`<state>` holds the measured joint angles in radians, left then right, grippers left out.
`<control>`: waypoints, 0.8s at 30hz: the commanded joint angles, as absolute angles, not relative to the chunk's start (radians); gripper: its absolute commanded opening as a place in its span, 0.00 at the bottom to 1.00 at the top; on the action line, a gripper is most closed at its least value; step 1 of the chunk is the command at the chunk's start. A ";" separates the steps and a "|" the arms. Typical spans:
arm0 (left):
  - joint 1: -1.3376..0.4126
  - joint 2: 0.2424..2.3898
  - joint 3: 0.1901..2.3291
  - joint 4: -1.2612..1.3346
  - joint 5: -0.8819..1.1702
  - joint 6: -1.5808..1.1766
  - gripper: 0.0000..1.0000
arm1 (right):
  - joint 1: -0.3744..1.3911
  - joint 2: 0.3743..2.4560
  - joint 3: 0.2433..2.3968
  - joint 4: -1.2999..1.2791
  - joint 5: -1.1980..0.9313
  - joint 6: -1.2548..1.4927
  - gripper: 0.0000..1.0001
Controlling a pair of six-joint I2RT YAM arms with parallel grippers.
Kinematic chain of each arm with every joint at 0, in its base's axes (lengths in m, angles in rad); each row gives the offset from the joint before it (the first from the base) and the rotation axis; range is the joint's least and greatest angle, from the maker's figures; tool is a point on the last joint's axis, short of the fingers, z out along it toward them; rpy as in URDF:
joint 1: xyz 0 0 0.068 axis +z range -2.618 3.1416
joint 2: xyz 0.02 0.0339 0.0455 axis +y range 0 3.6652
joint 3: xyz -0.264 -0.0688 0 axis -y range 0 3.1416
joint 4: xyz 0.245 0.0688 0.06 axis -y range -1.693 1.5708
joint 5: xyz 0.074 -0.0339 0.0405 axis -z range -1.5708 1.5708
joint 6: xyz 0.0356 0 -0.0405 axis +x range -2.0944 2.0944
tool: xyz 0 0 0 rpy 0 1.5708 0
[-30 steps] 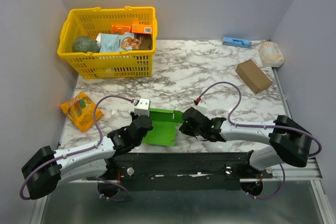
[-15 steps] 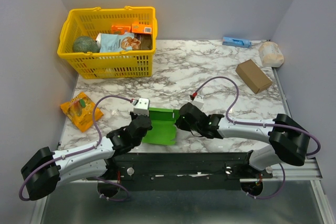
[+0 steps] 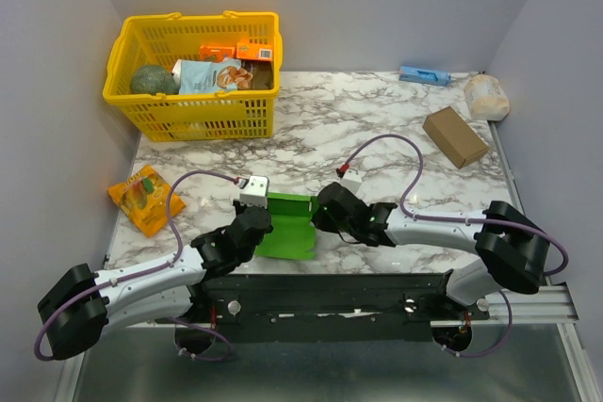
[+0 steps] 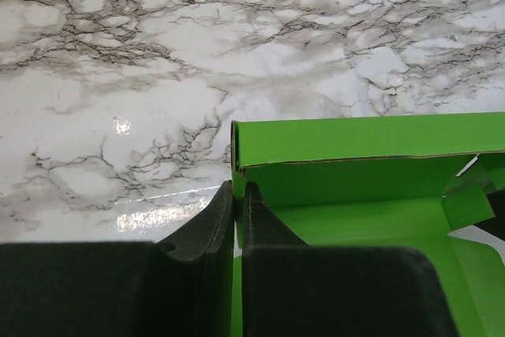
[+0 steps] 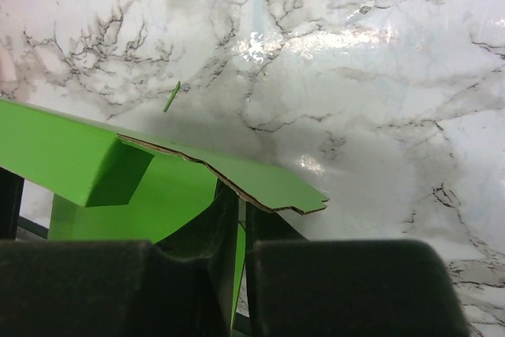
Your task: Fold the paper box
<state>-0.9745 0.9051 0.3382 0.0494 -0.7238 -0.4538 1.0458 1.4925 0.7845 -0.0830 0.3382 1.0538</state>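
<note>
- We see the paper box [image 3: 292, 231] lying on the table [image 3: 377, 129] near its front edge, between the two arms; both arms cover its side edges.
- The left end effector [image 4: 238, 195] is pinched onto the box's left wall; green card shows in the slit between its fingers.
- The right end effector [image 5: 241, 207] clamps a raised flap on the right side; the card hides its tips.
- In both wrist views the box runs out of frame.
- The basket [image 3: 207, 110] stands far back on the left; we can make out most of what it holds.
</note>
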 commanded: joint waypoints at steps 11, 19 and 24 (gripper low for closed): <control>-0.977 0.916 0.342 0.075 -0.698 -0.454 0.00 | 1.048 1.526 0.845 0.026 0.322 1.046 0.16; -0.977 0.917 0.342 0.075 -0.699 -0.456 0.00 | 1.046 1.569 0.867 0.046 0.285 1.042 0.15; -0.976 0.913 0.341 0.074 -0.701 -0.456 0.00 | 1.046 1.597 0.856 0.034 0.256 1.064 0.15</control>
<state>-0.9703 0.9173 0.3382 0.0406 -0.7246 -0.4408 1.0447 1.5623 0.8402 -0.0017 0.3000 1.0466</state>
